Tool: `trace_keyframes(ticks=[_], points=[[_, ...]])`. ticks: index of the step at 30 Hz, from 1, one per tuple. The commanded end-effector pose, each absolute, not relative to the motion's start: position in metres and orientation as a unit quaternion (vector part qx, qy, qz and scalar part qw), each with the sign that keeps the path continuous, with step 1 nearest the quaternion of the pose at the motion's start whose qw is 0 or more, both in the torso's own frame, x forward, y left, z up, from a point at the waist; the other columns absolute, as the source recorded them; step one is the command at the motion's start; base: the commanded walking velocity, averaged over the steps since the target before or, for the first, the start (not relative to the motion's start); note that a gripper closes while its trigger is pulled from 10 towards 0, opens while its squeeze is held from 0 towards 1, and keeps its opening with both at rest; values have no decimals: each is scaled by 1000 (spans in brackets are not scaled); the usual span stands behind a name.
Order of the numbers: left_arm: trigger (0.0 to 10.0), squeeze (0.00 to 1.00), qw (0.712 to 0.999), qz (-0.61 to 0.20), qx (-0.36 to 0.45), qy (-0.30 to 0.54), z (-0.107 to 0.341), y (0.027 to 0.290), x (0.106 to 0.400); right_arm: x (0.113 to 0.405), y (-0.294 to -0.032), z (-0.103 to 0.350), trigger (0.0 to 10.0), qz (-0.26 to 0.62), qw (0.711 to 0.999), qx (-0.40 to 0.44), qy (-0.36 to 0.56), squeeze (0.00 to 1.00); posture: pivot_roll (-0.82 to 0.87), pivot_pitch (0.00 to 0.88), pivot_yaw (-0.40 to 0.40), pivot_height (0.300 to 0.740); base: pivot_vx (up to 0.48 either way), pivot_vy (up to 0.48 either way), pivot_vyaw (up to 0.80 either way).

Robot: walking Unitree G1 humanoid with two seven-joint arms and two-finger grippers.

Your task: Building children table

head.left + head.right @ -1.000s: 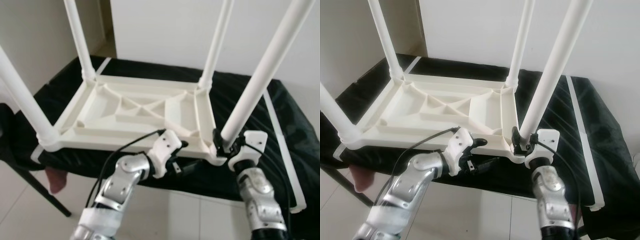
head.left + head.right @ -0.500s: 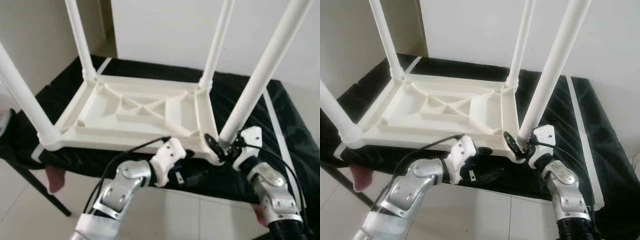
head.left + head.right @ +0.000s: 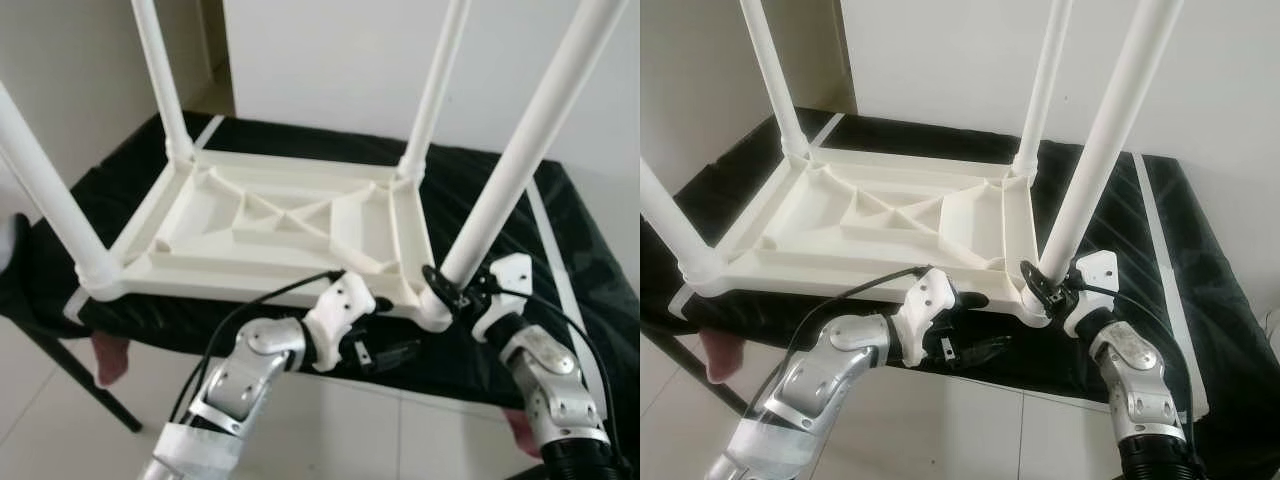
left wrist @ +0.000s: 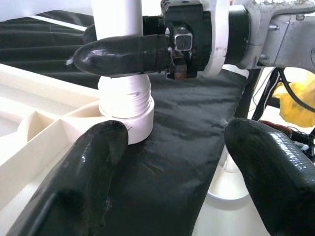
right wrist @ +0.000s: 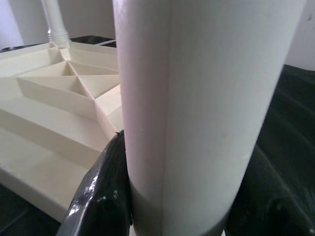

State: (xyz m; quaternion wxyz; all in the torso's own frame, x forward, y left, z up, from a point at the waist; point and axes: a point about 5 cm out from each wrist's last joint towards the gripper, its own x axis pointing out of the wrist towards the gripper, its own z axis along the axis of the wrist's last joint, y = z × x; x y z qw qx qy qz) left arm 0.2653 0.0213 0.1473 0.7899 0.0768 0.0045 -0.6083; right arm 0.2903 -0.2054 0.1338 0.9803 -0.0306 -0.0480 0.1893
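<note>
Cloth [image 3: 560, 230]: black, covers the stand beneath the table.
Table [image 3: 270, 225]: white plastic, lies upside down on the cloth with its ribbed underside up; four legs stand up from the corners.
Left gripper [image 3: 385, 352]: below the table's near edge, beside the near right corner; fingers [image 4: 88, 167] spread apart, holding nothing. In the left wrist view one finger is next to the threaded collar of the leg, the other is past the cloth's edge, over the floor.
Leg [image 3: 520, 170]: near right one, upright in its corner socket.
Right gripper [image 3: 445, 290]: at the base of that leg, clamped around it; in the right wrist view a black finger [image 5: 106, 191] presses on each side of the white tube.
</note>
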Motion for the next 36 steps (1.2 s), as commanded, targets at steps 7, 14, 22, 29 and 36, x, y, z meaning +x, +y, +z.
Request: trace_keyframes(ticks=[7,14,22,29,36], points=[[10000,0,807,-585,78,11,145,27,274,286,-203,113,10000,71,997,-25,-4,0,6,0,-33,740,0,0,0],[10000,0,807,-587,70,15,145,29,271,274,-185,106,10000,-27,1000,0,-7,0,11,0,-26,740,0,0,0],[10000,0,808,-584,77,17,143,34,272,262,-166,93,10000,-129,987,89,36,0,24,3,-29,740,0,0,0],[10000,0,812,-579,76,21,144,34,273,261,-159,108,10000,-107,991,76,-8,184,23,0,-9,740,0,0,0],[10000,0,806,-584,97,23,141,36,272,262,-161,111,10000,-99,993,66,-10,1000,25,5,-13,740,0,0,0]])
